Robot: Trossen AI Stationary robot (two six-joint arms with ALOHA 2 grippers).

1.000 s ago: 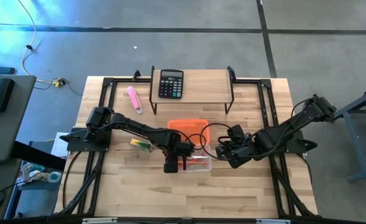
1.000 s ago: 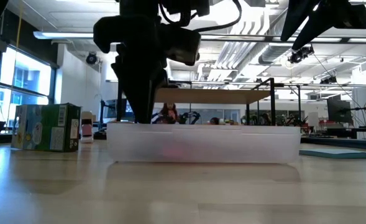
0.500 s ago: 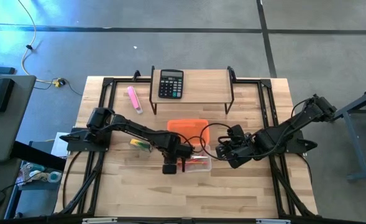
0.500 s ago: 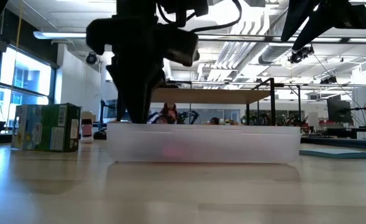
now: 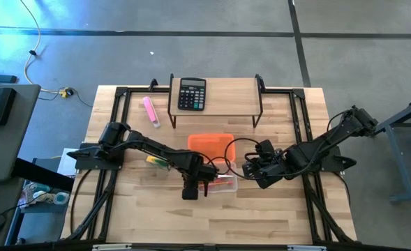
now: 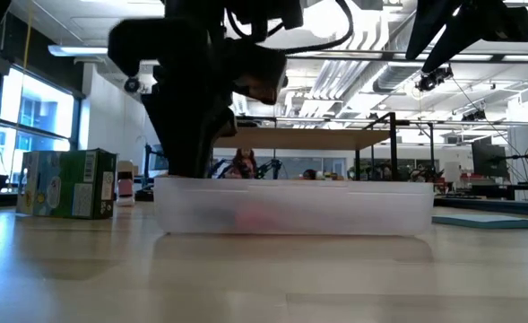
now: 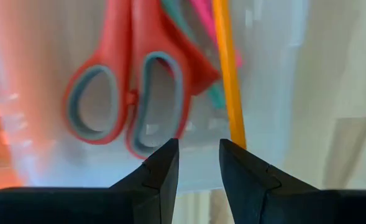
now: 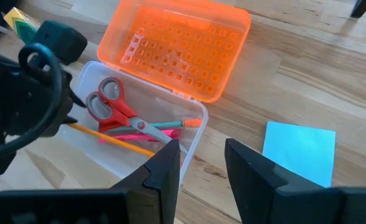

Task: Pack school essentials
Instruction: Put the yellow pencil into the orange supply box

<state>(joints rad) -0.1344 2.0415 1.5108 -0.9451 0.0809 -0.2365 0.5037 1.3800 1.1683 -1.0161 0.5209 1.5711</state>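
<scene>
A clear box (image 5: 223,183) holds red-handled scissors (image 7: 133,93), an orange pencil (image 7: 227,68) and pink and teal pens (image 8: 155,129). Its orange lid (image 5: 211,142) lies beside it on the far side. My left gripper (image 7: 198,163) points down over the box's left end, just above the scissors' handles, narrowly open with nothing between its fingers. My right gripper (image 8: 201,162) hovers open to the right of the box, holding nothing. A light-blue notepad (image 8: 299,152) lies flat on the table by the right gripper. A yellow-green piece (image 5: 158,162) lies left of the box.
A black calculator (image 5: 192,93) sits on a low wooden shelf (image 5: 226,89) at the far side. A pink marker (image 5: 151,111) lies left of that shelf. Bare wood stretches along the near edge in front of the box.
My left gripper has drifted slightly toward the table's left and near edges above the box's left end, still pointing down. The box has stayed put.
</scene>
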